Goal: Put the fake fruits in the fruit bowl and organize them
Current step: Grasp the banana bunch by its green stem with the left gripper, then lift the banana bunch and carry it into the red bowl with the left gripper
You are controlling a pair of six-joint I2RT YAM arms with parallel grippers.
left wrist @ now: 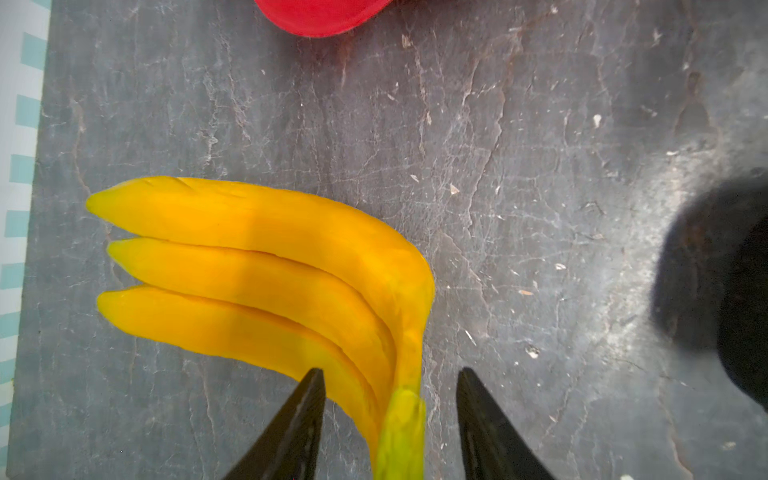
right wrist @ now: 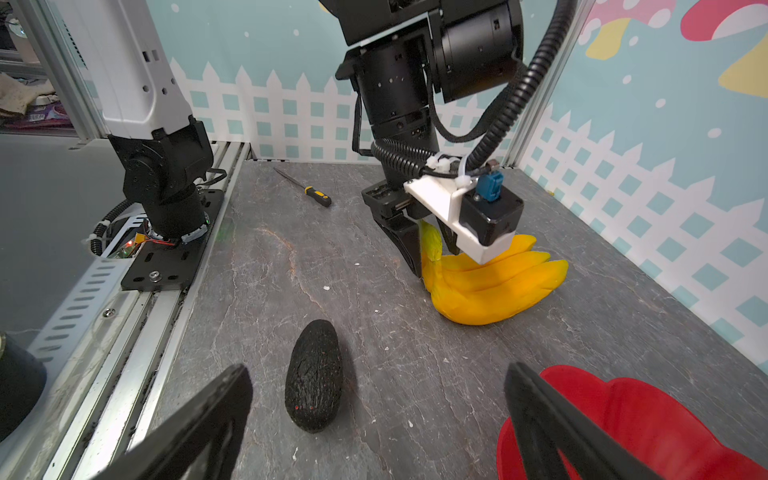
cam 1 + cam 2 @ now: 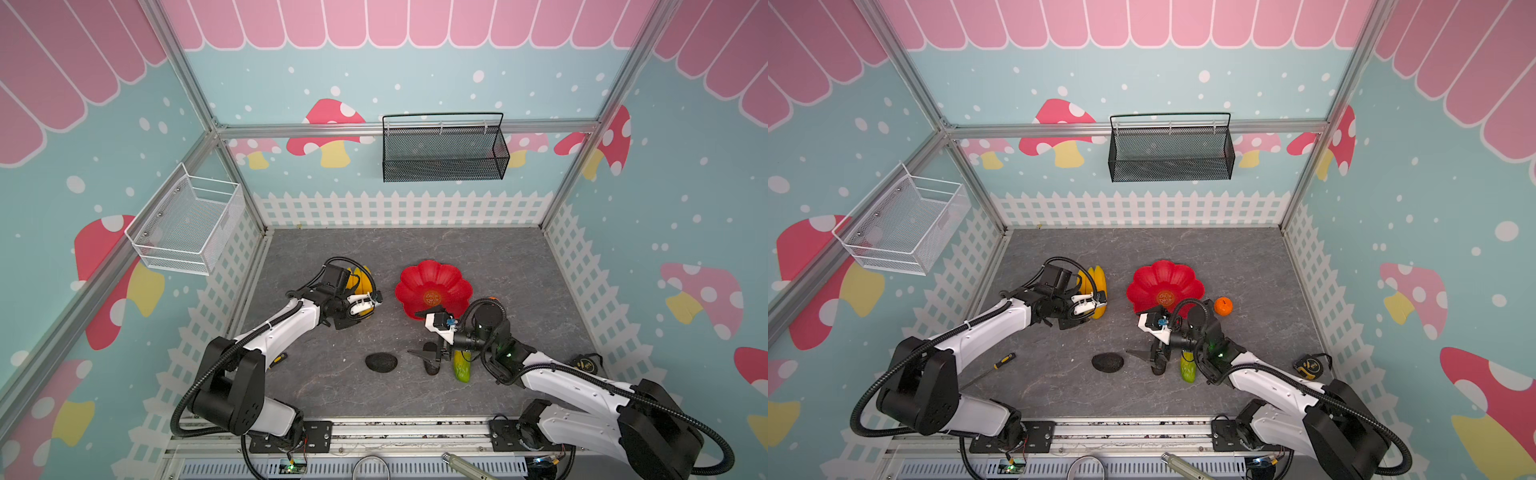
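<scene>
Where the table point(image 3: 332, 374) lies nearest: dark avocado point(image 3: 381, 362) lying loose.
Right gripper point(image 2: 378, 372): jaws spread wide, empty, near avocado.
Left gripper point(image 1: 390, 372): jaws parted astride banana bunch point(image 1: 266, 266) stem, not clamped.
Fruit bowl point(image 3: 415, 278): farther back, on table beside the bunch.

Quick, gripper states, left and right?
Left gripper: open, jaws either side of the banana bunch stem, not gripping yet.
Right gripper: open wide, holding nothing.
</scene>
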